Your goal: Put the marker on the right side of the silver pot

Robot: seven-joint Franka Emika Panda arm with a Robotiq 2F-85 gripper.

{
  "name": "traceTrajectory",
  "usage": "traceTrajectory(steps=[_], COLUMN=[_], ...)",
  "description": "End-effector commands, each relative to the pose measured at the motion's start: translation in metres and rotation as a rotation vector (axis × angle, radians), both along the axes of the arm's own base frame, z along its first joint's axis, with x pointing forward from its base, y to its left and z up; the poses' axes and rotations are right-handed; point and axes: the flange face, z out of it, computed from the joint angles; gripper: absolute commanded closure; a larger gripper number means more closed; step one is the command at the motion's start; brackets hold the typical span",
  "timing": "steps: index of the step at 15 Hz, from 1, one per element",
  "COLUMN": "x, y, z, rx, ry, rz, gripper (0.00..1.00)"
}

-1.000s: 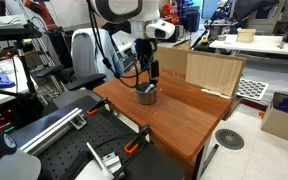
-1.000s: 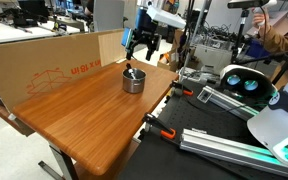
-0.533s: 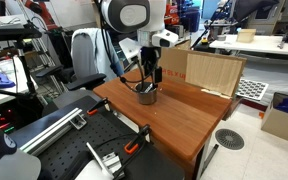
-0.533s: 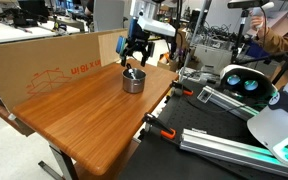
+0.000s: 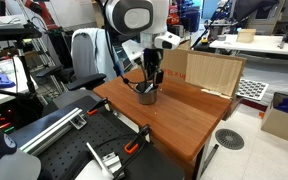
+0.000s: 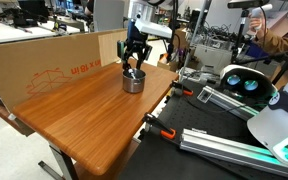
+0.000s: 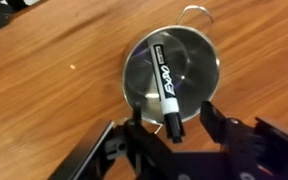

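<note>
The silver pot is a small round shiny metal pot standing on the wooden table; it shows in both exterior views. The marker has a black cap and a white labelled body; it leans inside the pot with its dark end sticking up over the near rim. My gripper is open directly above the pot, its two fingers on either side of the marker's upper end, not closed on it. In both exterior views the gripper hangs just over the pot.
The wooden table has a cardboard wall along one side and a cardboard box at the far end. Black clamps grip the edge of the black board beside the table. Rails and equipment stand beside the table.
The gripper has lowered towards the pot. The pot and marker have not moved.
</note>
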Motion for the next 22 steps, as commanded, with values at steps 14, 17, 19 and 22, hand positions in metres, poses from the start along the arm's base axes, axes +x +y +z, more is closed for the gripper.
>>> traceTrajectory(steps=[14, 17, 19, 22], x=[0.007, 0.012, 0.017, 0.021], y=[-0.011, -0.007, -0.006, -0.013], z=[0.003, 0.019, 0.032, 0.057], rx=[-0.010, -0.010, -0.014, -0.012], ry=[-0.018, -0.041, -0.061, -0.103], rz=[-0.008, 0.000, 0.003, -0.009], gripper=[0.95, 0.95, 0.95, 0.95])
